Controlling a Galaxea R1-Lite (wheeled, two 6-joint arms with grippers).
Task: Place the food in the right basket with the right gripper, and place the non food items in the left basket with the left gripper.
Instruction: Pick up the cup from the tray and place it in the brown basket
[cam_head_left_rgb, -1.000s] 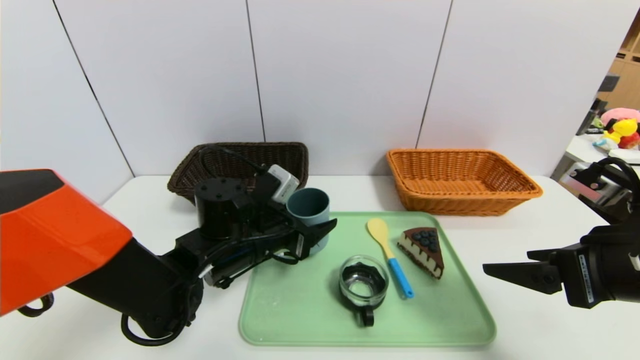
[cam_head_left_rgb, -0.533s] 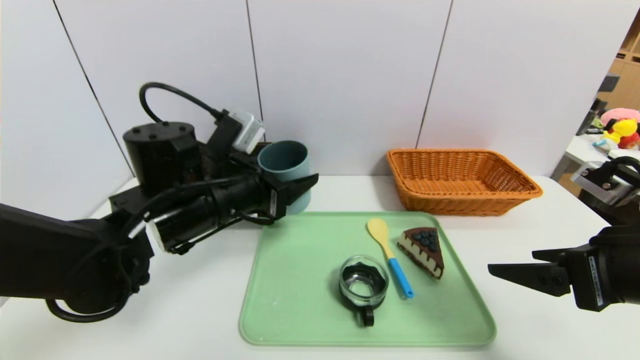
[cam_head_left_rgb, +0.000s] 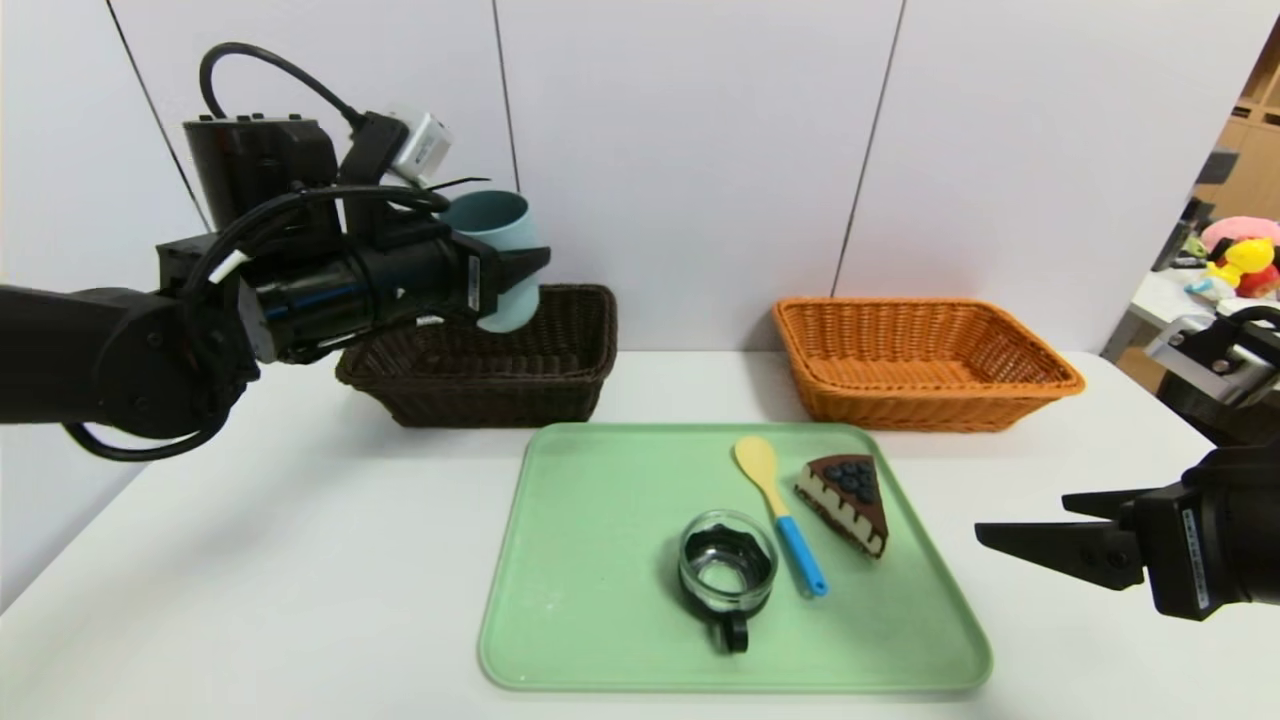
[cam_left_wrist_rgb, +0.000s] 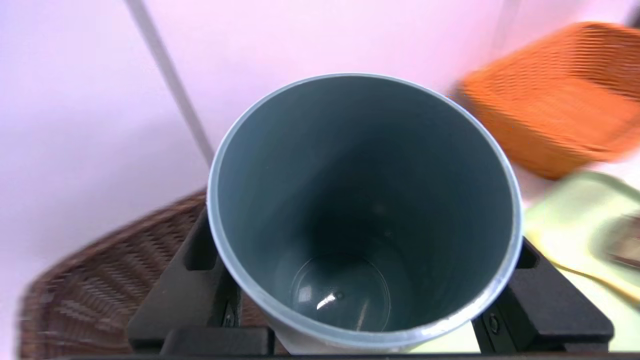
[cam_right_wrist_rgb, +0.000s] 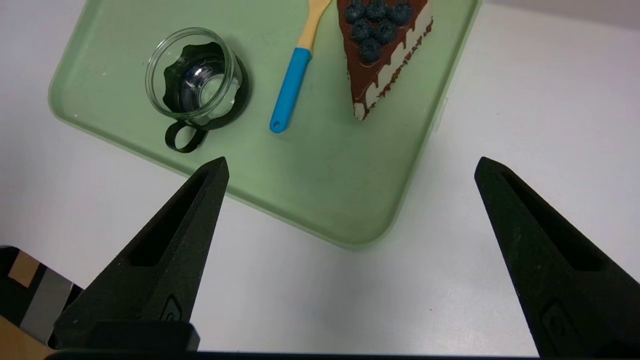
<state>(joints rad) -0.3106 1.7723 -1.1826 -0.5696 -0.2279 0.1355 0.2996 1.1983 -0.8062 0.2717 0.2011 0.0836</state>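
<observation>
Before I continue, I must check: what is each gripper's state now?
Left gripper: closed on the blue-grey cup.
Right gripper: open, empty.

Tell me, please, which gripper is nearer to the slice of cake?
Right. The right gripper is open beside the tray, to the right of the cake. The left gripper holds the cup above the dark basket.

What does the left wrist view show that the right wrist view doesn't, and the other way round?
Only the left wrist view: the blue-grey cup held in the left gripper, the dark brown basket and the orange basket.
Only the right wrist view: the glass mug and the open right gripper.
Both: parts of the green tray, the spoon and the cake slice.
</observation>
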